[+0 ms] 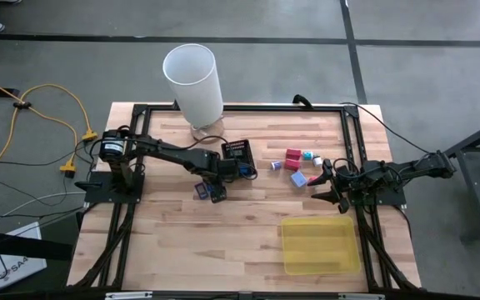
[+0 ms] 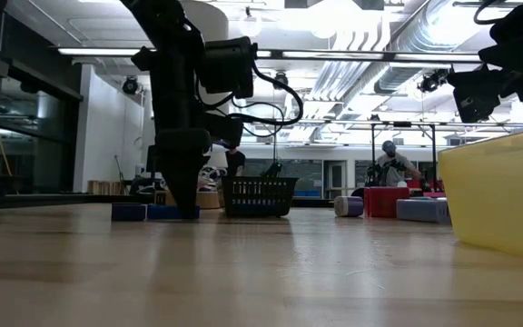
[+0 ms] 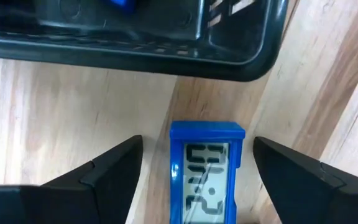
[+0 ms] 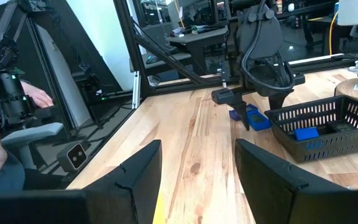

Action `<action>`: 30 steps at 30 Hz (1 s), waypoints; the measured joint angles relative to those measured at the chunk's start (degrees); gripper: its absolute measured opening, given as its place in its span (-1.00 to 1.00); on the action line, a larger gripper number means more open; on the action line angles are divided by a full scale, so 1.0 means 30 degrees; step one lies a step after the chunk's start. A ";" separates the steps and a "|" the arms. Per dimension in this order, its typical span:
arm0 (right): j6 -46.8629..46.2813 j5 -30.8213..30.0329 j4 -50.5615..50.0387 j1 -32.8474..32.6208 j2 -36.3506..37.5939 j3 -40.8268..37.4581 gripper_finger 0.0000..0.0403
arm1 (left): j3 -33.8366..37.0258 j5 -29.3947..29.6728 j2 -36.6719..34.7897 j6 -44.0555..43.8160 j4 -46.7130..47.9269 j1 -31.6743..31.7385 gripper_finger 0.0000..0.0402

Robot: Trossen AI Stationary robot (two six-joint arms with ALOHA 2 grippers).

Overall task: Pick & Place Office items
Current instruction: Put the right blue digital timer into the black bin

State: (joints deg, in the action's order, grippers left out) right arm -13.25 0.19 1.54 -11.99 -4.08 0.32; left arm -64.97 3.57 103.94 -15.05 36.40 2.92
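Your left gripper [image 3: 194,177] straddles the blue LCD clock [image 3: 206,177] near the black mesh basket [image 3: 166,50], fingers spread, ungrasped. Right gripper [image 4: 197,180] waits open, right side.

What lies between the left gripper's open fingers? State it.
A blue piece with a grey display lies flat on the wooden table between the left gripper fingers, seen in the left wrist view.

Two dark, slender jointed arms trail black cables; each gripper's fingers [image 3: 98,180] are matte black wedges.
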 joint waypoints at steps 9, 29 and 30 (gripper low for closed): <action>-0.0001 0.0000 -0.0007 0.0000 0.0000 0.0000 -0.06 | 0.0000 -0.0007 0.0000 0.0007 -0.0007 0.0000 0.18; 0.0000 0.0000 -0.0015 0.0000 0.0000 0.0000 -0.06 | 0.0000 -0.0044 0.0000 0.0017 0.0090 0.0005 -0.20; 0.0001 0.0000 -0.0015 0.0000 0.0000 0.0004 -0.06 | 0.0000 -0.0044 0.0000 0.0020 0.0095 0.0003 -0.19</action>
State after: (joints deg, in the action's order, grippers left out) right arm -13.25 0.19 1.50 -11.99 -4.08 0.33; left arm -64.97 3.44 103.94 -14.99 36.69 2.93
